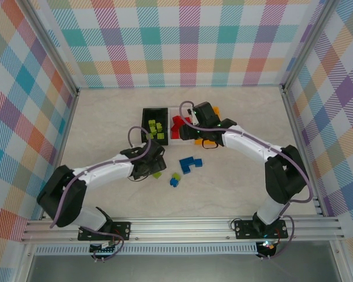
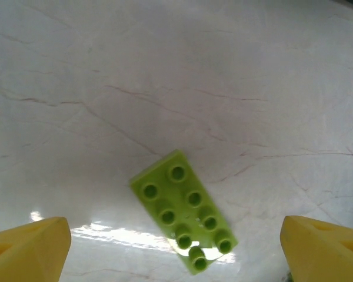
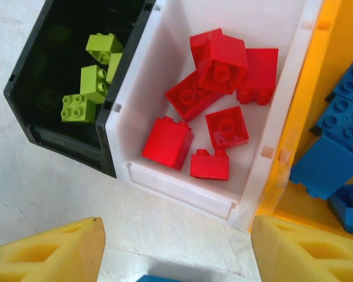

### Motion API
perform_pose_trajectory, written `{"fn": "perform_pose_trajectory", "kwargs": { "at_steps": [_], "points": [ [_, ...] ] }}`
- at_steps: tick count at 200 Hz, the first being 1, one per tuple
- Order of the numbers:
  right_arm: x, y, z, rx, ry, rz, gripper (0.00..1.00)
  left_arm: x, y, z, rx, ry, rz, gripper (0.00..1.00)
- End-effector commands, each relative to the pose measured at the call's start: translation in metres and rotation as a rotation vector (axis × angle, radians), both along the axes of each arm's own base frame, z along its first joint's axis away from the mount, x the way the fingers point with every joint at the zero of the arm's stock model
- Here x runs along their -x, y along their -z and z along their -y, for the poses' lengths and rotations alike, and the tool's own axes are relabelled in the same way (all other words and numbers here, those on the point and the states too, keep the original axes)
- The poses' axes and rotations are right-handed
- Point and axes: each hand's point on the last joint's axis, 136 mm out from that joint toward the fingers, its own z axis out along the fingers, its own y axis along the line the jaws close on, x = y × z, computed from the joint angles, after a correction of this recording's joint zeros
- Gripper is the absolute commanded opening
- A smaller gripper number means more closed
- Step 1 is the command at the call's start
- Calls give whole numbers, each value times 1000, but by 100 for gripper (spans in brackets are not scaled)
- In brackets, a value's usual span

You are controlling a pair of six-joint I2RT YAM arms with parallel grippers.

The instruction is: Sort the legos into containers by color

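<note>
Left gripper (image 1: 148,164): fingers spread wide either side of lime green brick (image 2: 182,211), flat on table (image 2: 165,70), apparently lined up for pickup. Black bin (image 3: 29,100) holds lime bricks (image 3: 85,88); white bin (image 3: 182,191) holds red bricks (image 3: 217,70). Right gripper (image 3: 176,247) hangs above it, fingers apart, empty.

Bright, even light; the left wrist view is slightly soft, with white glare on the tabletop (image 2: 223,70).

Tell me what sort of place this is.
Probably a robot test booth in a lab, not a home: plaid backdrop panels wall in a marble-look table, and the left arm and right arm are bolted to an aluminium rail at its near edge.
</note>
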Motion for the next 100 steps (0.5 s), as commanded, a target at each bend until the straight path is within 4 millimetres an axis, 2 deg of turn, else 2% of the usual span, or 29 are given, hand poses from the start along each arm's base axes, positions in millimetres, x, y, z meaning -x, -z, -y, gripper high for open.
{"fn": "perform_pose_trajectory", "kwargs": {
  "at_steps": [1, 61, 83, 100],
  "points": [
    [1, -8, 7, -25, 20, 35, 67, -2, -1, -3, -99, -29, -14, 89],
    [10, -1, 25, -55, 44, 38, 67, 13, 50, -1, -150, -19, -149, 79],
    [13, 1, 27, -67, 43, 31, 67, 14, 60, -5, -195, -6, -164, 76],
    [15, 1, 30, -68, 47, 37, 67, 13, 62, -8, -211, 2, -166, 70]
  ]
}}
